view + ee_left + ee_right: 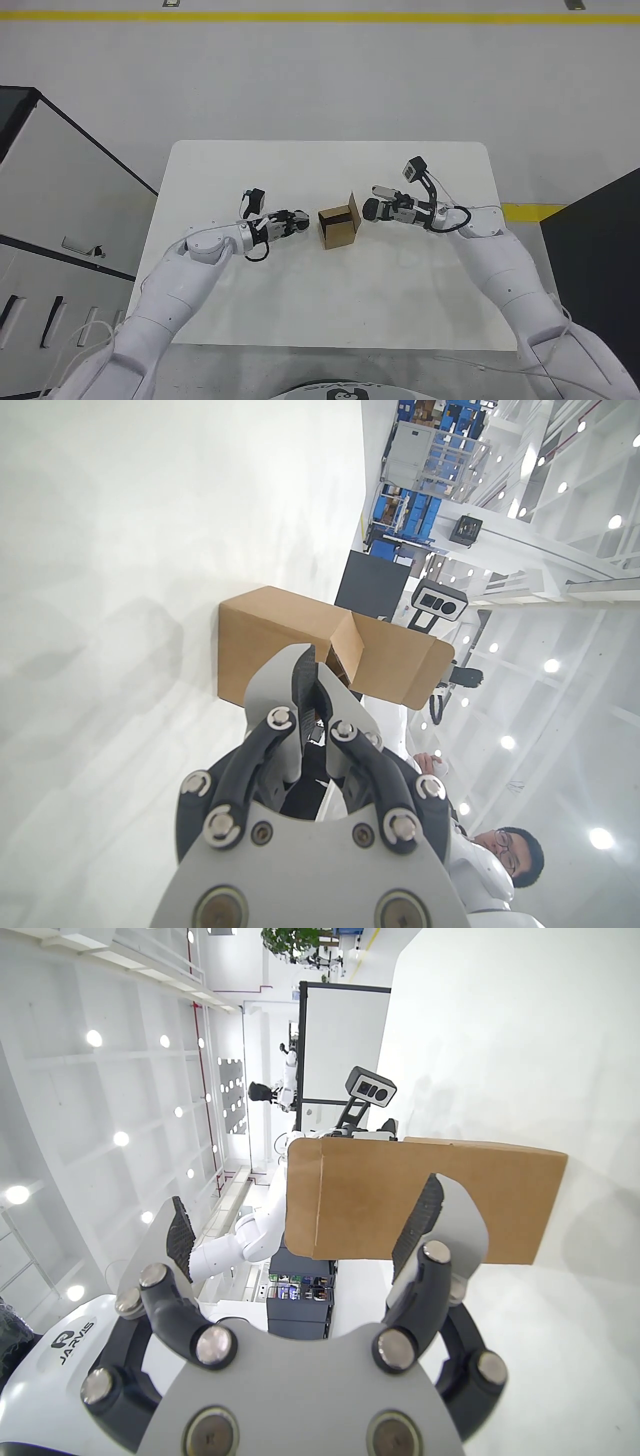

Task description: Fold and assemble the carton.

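Brown carton (339,227) sits well inside table (400,300) edges.

You have a white table (330,300) on a pale floor (300,80) crossed by a yellow line (300,16); shelves of blue bins (400,507) stand behind.

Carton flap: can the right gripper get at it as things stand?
Likely yes. The right gripper is open, facing the raised flap, nothing between them. The left gripper, shut, is on the other side of the carton.

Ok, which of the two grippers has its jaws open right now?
The right gripper: its jaws stand wide apart beside the carton. The left gripper, on the carton's other side, has its jaws shut.
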`<act>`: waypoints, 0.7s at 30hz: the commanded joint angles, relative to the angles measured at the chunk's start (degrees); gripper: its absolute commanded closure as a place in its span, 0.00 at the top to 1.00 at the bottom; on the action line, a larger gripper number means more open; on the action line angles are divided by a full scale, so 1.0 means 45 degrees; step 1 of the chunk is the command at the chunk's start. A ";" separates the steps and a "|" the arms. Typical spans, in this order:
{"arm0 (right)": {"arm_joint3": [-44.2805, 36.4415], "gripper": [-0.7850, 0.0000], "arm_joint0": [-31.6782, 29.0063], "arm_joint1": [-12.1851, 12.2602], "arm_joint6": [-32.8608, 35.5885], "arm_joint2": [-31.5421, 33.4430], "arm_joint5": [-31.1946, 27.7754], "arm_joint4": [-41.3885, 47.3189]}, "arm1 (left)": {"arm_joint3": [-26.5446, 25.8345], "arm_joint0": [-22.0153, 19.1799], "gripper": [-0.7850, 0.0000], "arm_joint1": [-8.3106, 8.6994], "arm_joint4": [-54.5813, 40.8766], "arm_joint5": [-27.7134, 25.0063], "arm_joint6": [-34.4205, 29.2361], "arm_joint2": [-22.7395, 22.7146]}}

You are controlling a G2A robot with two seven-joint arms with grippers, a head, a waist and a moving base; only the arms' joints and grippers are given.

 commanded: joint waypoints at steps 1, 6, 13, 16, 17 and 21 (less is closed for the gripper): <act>0.0000 1.00 0.0000 0.0000 0.0000 0.0000 0.0000 0.0000 | 0.0001 0.0000 0.00 0.0000 0.0000 0.0000 -0.0001 0.0000; 0.0000 1.00 0.0000 0.0000 0.0000 0.0000 0.0000 0.0000 | 0.0155 0.0221 0.00 -0.0037 0.0145 0.0263 0.0315 0.0131; 0.0000 1.00 0.0000 0.0000 0.0000 0.0000 0.0000 0.0000 | 0.0353 0.0287 0.00 -0.0309 -0.0370 0.0066 0.0561 0.0643; 0.0000 1.00 0.0000 0.0000 0.0000 0.0000 0.0000 0.0000 | 0.0461 0.0176 0.00 -0.0422 -0.0584 -0.0039 0.0543 0.0811; 0.0000 1.00 0.0000 0.0000 0.0000 0.0000 0.0000 0.0000 | 0.0564 0.0123 0.00 -0.0445 -0.0511 0.0012 0.0747 0.0836; 0.0000 1.00 0.0000 0.0000 0.0000 0.0000 0.0000 0.0000 | 0.0591 0.0103 0.00 -0.0453 -0.0457 0.0023 0.0861 0.0844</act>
